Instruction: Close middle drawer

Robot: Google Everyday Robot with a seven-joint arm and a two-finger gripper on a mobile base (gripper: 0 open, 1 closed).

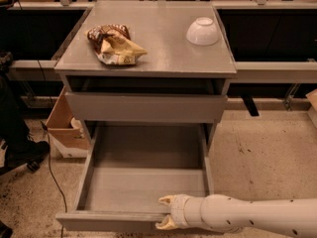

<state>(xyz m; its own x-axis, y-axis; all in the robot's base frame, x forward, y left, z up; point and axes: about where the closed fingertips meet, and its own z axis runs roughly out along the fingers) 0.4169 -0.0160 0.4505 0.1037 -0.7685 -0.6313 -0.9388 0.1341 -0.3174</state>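
Observation:
The middle drawer is pulled far out of the grey cabinet, a long shallow empty grey box; its front panel is at the bottom of the camera view. My gripper on its white arm comes in from the lower right and sits at the drawer's front rim, right of its middle. Its fingers are spread: one fingertip is just inside the drawer, the other is over the front panel. Above it, another grey drawer front stands slightly out from the cabinet.
On the cabinet top lie a crumpled snack bag at the left and an upturned white bowl at the right. A cardboard box stands on the floor left of the cabinet. Speckled floor lies to the right.

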